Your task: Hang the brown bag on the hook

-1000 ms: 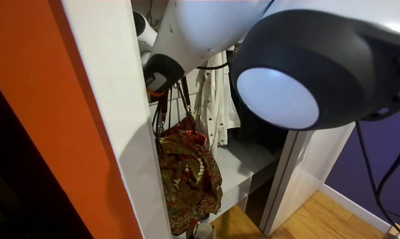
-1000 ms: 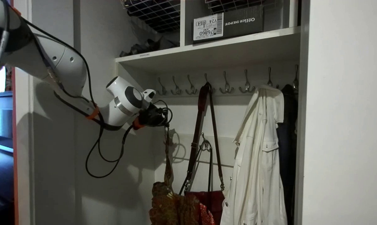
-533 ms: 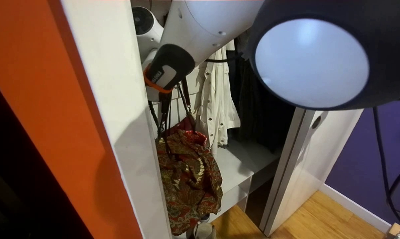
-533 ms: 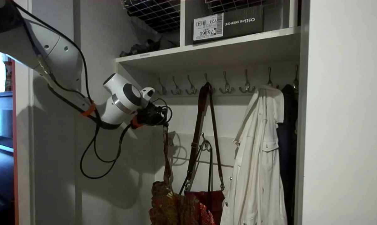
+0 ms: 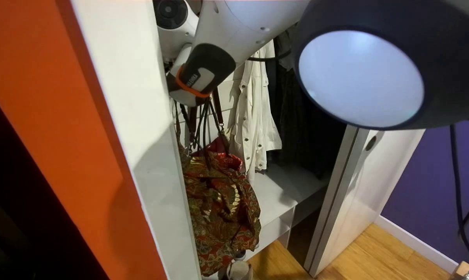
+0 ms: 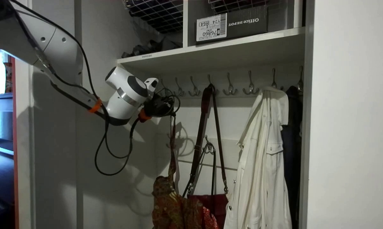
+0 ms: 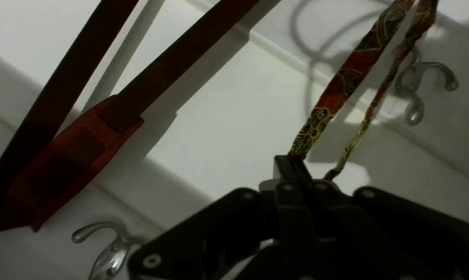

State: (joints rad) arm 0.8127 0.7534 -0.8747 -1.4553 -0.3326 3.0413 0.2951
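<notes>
The brown bag (image 6: 167, 205) hangs low in the closet, patterned brown, tan and red; it also shows in an exterior view (image 5: 222, 210). My gripper (image 7: 292, 157) is shut on its patterned strap (image 7: 347, 76). A second, thinner length of strap runs beside the right finger. In an exterior view the gripper (image 6: 173, 112) is left of the hanging red bag, just below the upper row of hooks (image 6: 194, 87), with the strap (image 6: 172, 156) running down taut. In the wrist view one hook (image 7: 411, 79) is behind the strap and another hook (image 7: 111, 256) is at lower left.
A dark red bag (image 6: 221, 203) hangs by long straps (image 6: 205, 108) to the right. A white jacket (image 6: 261, 152) hangs farther right. A shelf (image 6: 210, 47) with a box (image 6: 231, 27) is above the hooks. A closet side wall (image 6: 127, 178) is at left.
My gripper has risen and moved slightly right in an exterior view, still holding the strap. The bag's top has come up a little with it.
</notes>
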